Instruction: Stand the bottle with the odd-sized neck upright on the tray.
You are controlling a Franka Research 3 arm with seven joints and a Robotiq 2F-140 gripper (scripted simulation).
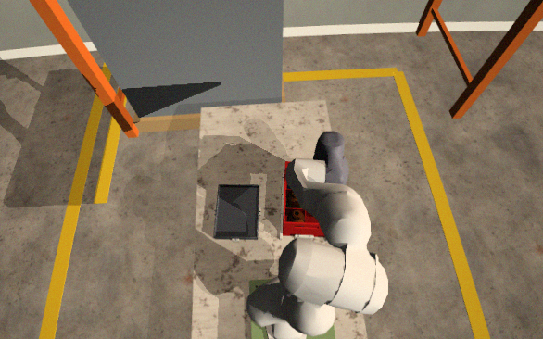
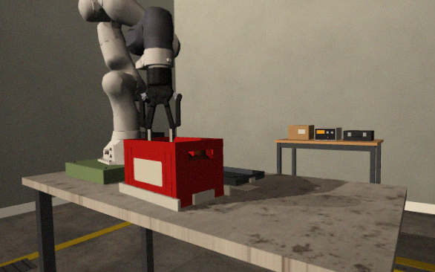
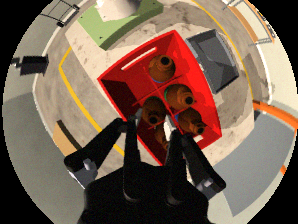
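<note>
The red crate (image 2: pixel 173 169) stands on a pale base on the table and also shows in the overhead view (image 1: pixel 299 208), partly hidden by my arm. In the wrist view the crate (image 3: pixel 162 92) holds several brown bottles, seen from above as round openings, such as one at the far end (image 3: pixel 161 67) and one in the middle (image 3: pixel 178 96). My gripper (image 2: pixel 159 139) points straight down with its fingertips at the crate's rim. Its fingers are open, with a bottle top (image 3: pixel 152 111) just beyond the tips. The dark tray (image 1: pixel 236 211) lies empty beside the crate.
A green block (image 2: pixel 91 171) under the arm's base sits behind the crate. The tray also shows low behind the crate in the side view (image 2: pixel 241 175). A side table (image 2: pixel 329 143) with boxes stands far off by the wall.
</note>
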